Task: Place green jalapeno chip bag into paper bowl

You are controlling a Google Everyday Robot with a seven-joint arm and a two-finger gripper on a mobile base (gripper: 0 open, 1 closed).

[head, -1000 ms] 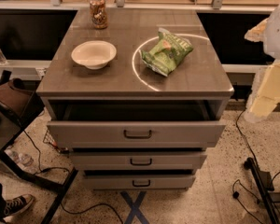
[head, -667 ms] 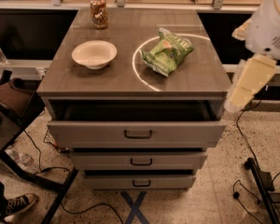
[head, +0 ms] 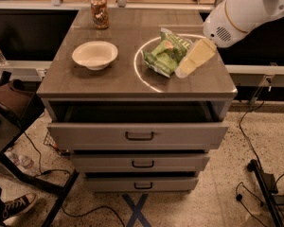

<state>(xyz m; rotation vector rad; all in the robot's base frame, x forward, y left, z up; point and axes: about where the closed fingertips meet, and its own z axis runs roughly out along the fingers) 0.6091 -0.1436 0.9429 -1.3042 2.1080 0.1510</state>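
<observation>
The bag [head: 166, 52] lies on the bench [head: 109, 82], right of the bowl [head: 94, 55] and well apart from it. The tool [head: 188, 63] is held low at the bag's right edge; whether it is wide or narrow cannot be told. If only the puffy edge were pinched, the bag could be dropped short. If it were set off-centre, the light bowl could be tipped.

We see a brown-red jar [head: 100, 12] standing upright at the back left of the table [head: 85, 84]. A white ring [head: 138, 74] marks its right half. The top drawer [head: 138, 135] is pulled out. On the speckled floor lie a blue tape cross [head: 136, 210], a sneaker [head: 18, 206] and black cables [head: 248, 126].
</observation>
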